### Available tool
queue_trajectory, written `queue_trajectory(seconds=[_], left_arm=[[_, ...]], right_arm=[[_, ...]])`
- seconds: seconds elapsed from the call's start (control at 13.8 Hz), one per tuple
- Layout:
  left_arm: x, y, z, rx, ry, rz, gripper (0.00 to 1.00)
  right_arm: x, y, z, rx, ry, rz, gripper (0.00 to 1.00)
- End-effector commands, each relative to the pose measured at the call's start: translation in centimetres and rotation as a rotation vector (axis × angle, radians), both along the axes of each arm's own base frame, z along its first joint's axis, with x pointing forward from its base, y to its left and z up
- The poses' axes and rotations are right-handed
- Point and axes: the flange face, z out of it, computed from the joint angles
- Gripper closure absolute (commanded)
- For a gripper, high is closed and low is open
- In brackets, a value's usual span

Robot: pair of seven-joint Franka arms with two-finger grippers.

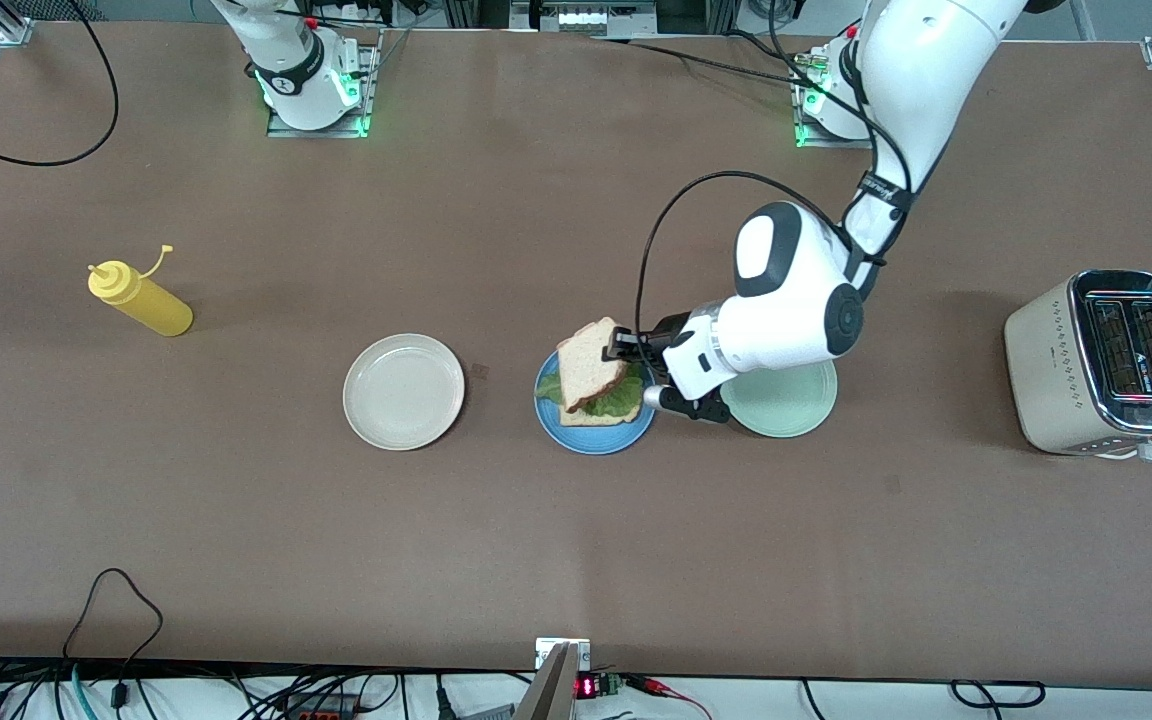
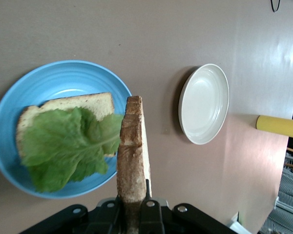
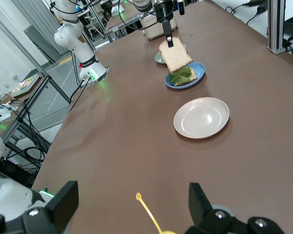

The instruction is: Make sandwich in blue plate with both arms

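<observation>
The blue plate (image 1: 593,441) holds a tan bread slice (image 1: 591,416) with a green lettuce leaf (image 1: 608,398) on it. My left gripper (image 1: 624,348) is shut on a second bread slice (image 1: 591,364) and holds it tilted on edge over the plate. In the left wrist view the held slice (image 2: 133,151) stands between my fingers beside the lettuce (image 2: 63,146) and the plate (image 2: 63,78). My right gripper (image 3: 132,200) is open and empty, high over the right arm's end of the table; the front view does not show it.
A cream plate (image 1: 403,390) lies beside the blue plate toward the right arm's end. A pale green plate (image 1: 786,412) lies under my left wrist. A yellow squeeze bottle (image 1: 141,300) and a toaster (image 1: 1101,360) stand near the table's two ends.
</observation>
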Motion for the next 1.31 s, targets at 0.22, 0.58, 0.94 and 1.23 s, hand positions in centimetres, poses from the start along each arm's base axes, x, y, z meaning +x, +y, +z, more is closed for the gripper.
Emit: queue_trajectory(seconds=[0.22,0.58,0.94,1.23], left_arm=[[0.5,-1.4,-2.7,-0.012,-0.002,0.013,0.96],[0.8,-0.6,-5.3,-0.018,-0.034,-0.051,0.91],[0.6,-0.5,-7.0,-0.038,-0.012,-0.047,0.83],[1.4,1.7,-9.9,-0.039,-0.056,-0.104,0.58]], right_arm=[[3.5,12.9,8.5,-0.189,0.089,-0.066,0.0],[4.9,22.6,12.2,-0.398,0.174,-0.171,0.0],[4.7,30.6,14.2,-0.775,0.236,-0.387,0.0],[4.7,32.2,12.5,-0.944,0.363,-0.635,0.0]])
